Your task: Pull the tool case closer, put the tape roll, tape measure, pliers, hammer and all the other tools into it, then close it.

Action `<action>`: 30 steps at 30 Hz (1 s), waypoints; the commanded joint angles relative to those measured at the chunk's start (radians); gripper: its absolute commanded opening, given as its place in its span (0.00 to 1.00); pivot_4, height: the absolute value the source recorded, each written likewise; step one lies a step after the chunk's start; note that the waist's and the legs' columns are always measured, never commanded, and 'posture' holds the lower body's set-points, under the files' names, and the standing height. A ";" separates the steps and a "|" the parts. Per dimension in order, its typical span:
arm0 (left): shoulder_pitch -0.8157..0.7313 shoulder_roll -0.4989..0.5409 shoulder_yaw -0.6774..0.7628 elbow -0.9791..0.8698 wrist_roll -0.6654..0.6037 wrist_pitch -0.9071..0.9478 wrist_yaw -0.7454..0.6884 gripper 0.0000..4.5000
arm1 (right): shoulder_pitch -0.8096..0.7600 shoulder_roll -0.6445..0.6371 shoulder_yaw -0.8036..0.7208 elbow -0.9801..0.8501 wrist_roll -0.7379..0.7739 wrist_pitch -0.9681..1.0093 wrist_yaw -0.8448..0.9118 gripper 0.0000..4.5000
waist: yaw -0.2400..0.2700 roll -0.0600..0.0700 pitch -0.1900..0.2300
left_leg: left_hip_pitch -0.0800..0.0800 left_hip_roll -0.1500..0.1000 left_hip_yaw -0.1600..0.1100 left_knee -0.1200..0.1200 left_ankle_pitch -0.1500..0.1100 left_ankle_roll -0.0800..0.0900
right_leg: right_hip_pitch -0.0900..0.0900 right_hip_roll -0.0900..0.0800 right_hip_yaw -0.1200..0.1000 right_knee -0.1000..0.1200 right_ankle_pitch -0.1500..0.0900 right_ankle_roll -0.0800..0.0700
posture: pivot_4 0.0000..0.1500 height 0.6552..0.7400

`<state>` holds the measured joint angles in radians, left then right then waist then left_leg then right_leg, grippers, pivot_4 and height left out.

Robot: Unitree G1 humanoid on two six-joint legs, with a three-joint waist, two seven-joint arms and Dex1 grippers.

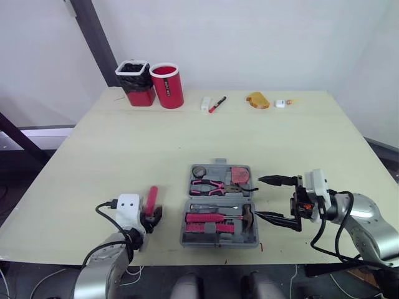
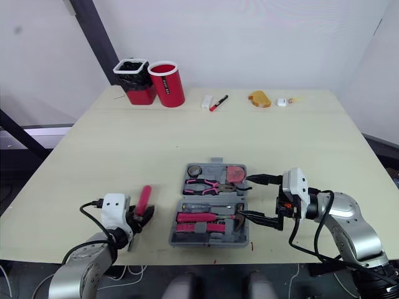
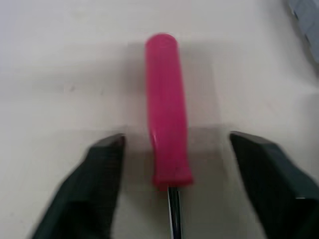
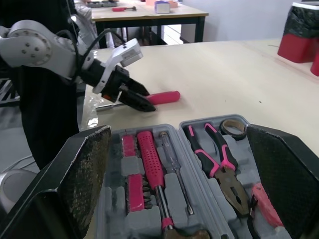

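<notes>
The grey tool case (image 1: pixel 219 239) lies open near the table's front edge. It holds pink-handled pliers (image 1: pixel 209 185), a tape roll (image 1: pixel 199 171), a red tape measure (image 1: pixel 239 174), a pink-handled hammer (image 1: pixel 209 218) and a thin screwdriver (image 4: pixel 175 174). A pink-handled screwdriver (image 1: pixel 151 197) lies on the table left of the case. My left gripper (image 3: pixel 177 142) is open, its fingers (image 3: pixel 102 184) on either side of that handle without touching it. Just right of the case, my right gripper (image 1: pixel 273 199) is open and empty, its jaws spread wide towards the case's right edge.
At the back left stand a square bin with a black liner (image 1: pixel 135 83) and a red cylinder (image 1: pixel 167 85). A white item and a red marker (image 1: pixel 216 104), an orange object (image 1: pixel 257 99) and a small white piece (image 1: pixel 280 103) lie along the far edge.
</notes>
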<state>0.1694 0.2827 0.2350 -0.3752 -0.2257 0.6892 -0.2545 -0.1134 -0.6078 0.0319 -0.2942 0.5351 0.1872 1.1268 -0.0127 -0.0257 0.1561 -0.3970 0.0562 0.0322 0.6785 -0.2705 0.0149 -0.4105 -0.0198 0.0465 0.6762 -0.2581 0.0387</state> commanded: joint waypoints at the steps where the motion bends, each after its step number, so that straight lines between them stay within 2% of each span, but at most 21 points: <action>1: -0.006 0.043 0.031 -0.042 -0.016 -0.029 -0.029 0.99 | 0.001 0.003 -0.015 -0.036 0.008 -0.009 -0.012 1.00 | 0.000 0.000 0.000 | 0.000 0.000 0.000 0.000 0.000 0.000 | 0.000 0.000 0.000 0.000 0.000 0.000 | 1.00 1.00; 6: -0.037 0.181 0.054 -0.046 -0.066 -0.082 -0.179 0.99 | 0.004 0.007 -0.013 -0.042 0.005 -0.009 -0.024 1.00 | 0.000 0.000 0.000 | 0.000 0.000 0.000 0.000 0.000 0.000 | 0.000 0.000 0.000 0.000 0.000 0.000 | 1.00 1.00; 8: -0.041 0.250 0.070 -0.030 -0.102 -0.131 -0.283 0.99 | 0.005 0.008 -0.012 -0.043 0.005 -0.011 -0.027 1.00 | 0.000 0.000 0.000 | 0.000 0.000 0.001 0.000 0.000 0.000 | 0.000 0.000 0.000 0.000 0.000 0.000 | 1.00 1.00; 11: -0.042 0.407 0.071 0.090 -0.100 -0.262 -0.492 0.99 | 0.002 0.014 -0.008 -0.039 0.003 -0.012 -0.032 1.00 | -0.001 0.000 0.000 | 0.000 0.000 0.003 -0.001 0.000 0.000 | -0.001 0.000 0.000 -0.001 0.000 -0.001 | 1.00 1.00; 13: -0.051 0.468 0.058 0.155 -0.100 -0.336 -0.583 0.99 | -0.002 0.018 -0.006 -0.037 0.002 -0.011 -0.033 1.00 | -0.001 0.002 0.001 | 0.000 0.001 0.005 -0.001 0.000 0.000 | -0.002 0.000 0.000 0.000 -0.001 -0.002 | 1.00 1.00; 16: -0.149 0.630 -0.040 0.378 -0.019 -0.578 -0.824 0.99 | -0.013 0.021 -0.006 -0.023 0.000 -0.013 -0.027 1.00 | 0.004 0.002 0.002 | 0.000 0.001 0.006 -0.002 0.000 0.000 | -0.002 0.000 0.001 0.000 -0.002 -0.003 | 1.00 1.00; 19: -0.321 0.706 -0.147 0.583 0.035 -0.755 -1.000 0.99 | -0.023 0.020 -0.011 -0.014 0.001 -0.012 -0.022 1.00 | 0.013 0.002 0.002 | 0.000 0.001 0.006 -0.002 0.000 0.000 | -0.002 0.000 0.000 -0.001 -0.002 -0.004 | 1.00 1.00; 24: -0.564 0.750 -0.316 0.823 0.148 -1.049 -1.244 0.99 | -0.032 0.021 -0.012 -0.010 -0.001 -0.010 -0.020 1.00 | 0.017 0.002 0.002 | -0.001 0.001 0.011 -0.004 0.000 0.000 | -0.003 0.000 0.003 -0.005 0.000 0.000 | 1.00 1.00; 26: -0.713 0.762 -0.456 0.951 0.199 -1.225 -1.332 0.99 | -0.031 0.019 -0.017 -0.019 0.001 -0.006 -0.025 1.00 | 0.017 0.002 0.002 | -0.002 0.001 0.012 -0.005 0.000 0.000 | -0.003 0.001 0.003 -0.007 0.000 0.000 | 1.00 1.00; 30: -0.950 0.756 -0.721 1.166 0.262 -1.478 -1.360 0.99 | -0.020 0.012 -0.034 -0.033 0.001 -0.002 -0.038 1.00 | 0.025 0.002 0.002 | -0.003 0.001 0.011 -0.006 0.000 0.000 | -0.004 0.002 0.003 -0.008 0.000 0.000 | 1.00 1.00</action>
<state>-0.6879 1.0300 -0.3582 0.6782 0.0012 -0.6343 -1.5493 -0.1344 -0.5857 0.0260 -0.2941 0.5227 0.1901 1.0979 0.0125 -0.0241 0.1585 -0.3997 0.0571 0.0433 0.6720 -0.2705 0.0150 -0.4143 -0.0178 0.0504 0.6676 -0.2580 0.0389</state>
